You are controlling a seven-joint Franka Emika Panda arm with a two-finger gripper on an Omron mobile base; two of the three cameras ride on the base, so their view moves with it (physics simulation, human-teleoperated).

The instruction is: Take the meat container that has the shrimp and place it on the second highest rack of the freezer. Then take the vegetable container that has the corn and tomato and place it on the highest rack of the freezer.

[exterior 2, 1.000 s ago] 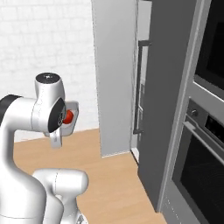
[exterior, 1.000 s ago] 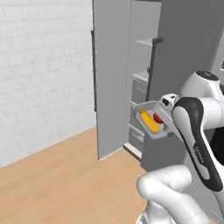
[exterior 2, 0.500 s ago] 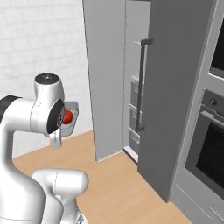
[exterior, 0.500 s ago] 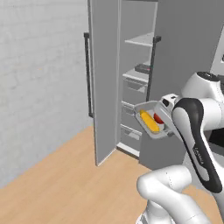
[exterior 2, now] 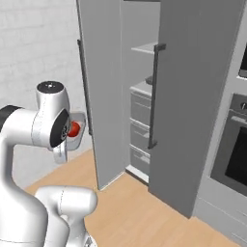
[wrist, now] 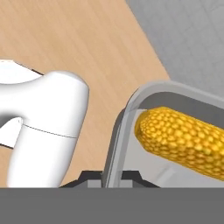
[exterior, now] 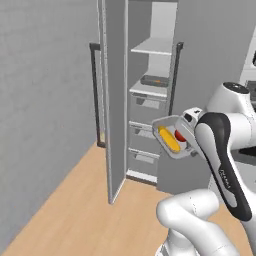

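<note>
left base view: the freezer [exterior: 150, 90] stands open, its top shelf bare, the light tray [exterior: 170, 142] held tilted in front of it.
a steeper tilt could roll the corn [exterior: 169, 139] and tomato [exterior: 180, 135] out; fingers [wrist: 129, 176] clamp narrowly on the tray's rounded rim.

Pale wooden floor [exterior: 75, 210], white brick wall [exterior 2: 38, 53], black built-in oven [exterior 2: 231, 154] at right.
</note>
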